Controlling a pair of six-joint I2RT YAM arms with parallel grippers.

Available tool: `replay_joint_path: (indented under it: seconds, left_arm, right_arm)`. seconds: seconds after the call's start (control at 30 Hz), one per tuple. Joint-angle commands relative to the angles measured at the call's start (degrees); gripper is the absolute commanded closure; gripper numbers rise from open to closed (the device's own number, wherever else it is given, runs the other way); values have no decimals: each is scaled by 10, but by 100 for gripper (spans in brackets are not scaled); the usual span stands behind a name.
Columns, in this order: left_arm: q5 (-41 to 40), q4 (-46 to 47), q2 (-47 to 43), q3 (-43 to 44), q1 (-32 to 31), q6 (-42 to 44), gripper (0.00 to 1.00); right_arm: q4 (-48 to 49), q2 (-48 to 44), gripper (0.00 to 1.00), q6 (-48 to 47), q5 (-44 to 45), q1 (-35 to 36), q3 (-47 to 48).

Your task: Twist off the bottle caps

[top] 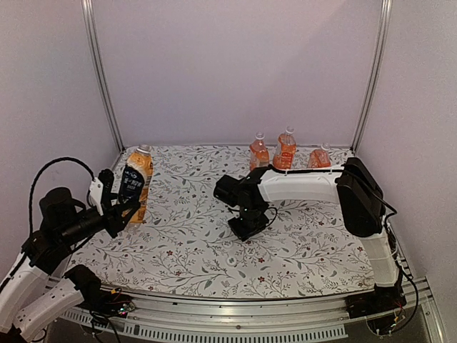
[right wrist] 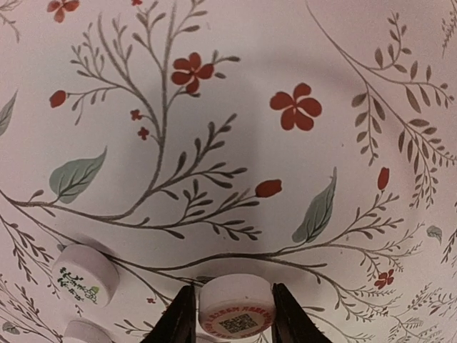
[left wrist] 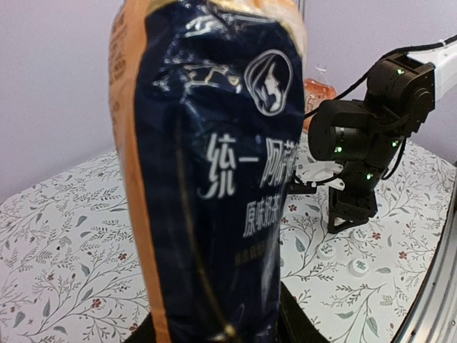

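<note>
Floral tablecloth, pale walls. Loose white caps lay flat. The left gripper clamped the dark-labelled bottle. The right gripper flanked one printed cap, grip unclear.

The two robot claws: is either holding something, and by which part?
Left gripper clamps the dark-labelled bottle around its lower body. Right gripper has a white cap between its fingers, by its sides; firm grip cannot be told.
</note>
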Motion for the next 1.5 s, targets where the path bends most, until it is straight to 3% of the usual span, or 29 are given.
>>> replay_joint_path:
  seconds: [0.0,0.1,0.2,0.37,0.47,0.6,0.83,1.0,1.3,1.37,1.47]
  left_arm:
    - [71,42,-16,-12,19,-20,79]
    - [95,45,-24,-14,27,-25,79]
    - [134,53,-34,-19,35,-33,79]
    - [242,81,-53,-33,46,-55,79]
    - [288,96,-62,-40,52,-69,79]
    - [313,102,-67,-43,59,-74,79]
    - [317,108,-74,-48,62,-77,79]
    - [318,110,-82,-50,64,-78,78]
    - [320,113,-93,-53,65,-79,78]
    - [320,115,-95,-53,65,-78,78]
    - [319,114,-96,-54,65,-79,78]
  right_arm:
    - [-38,23,41,19,-20,1,20]
    - [-58,6,15,17,-11,1,40]
    - [-68,-36,2,0,-16,3,69]
    - [34,-158,3,-91,-12,33,71]
    - [266,-257,4,-162,-155,57,-5]
    - [529,-311,4,-121,-260,70,-57]
    - [555,-191,9,-92,-264,112,112]
    - [556,-129,20,-60,-294,116,171]
    - [557,-100,46,-35,-304,117,171]
    - [558,-95,59,-28,-307,117,172]
    - [557,-93,90,-22,-312,117,171]
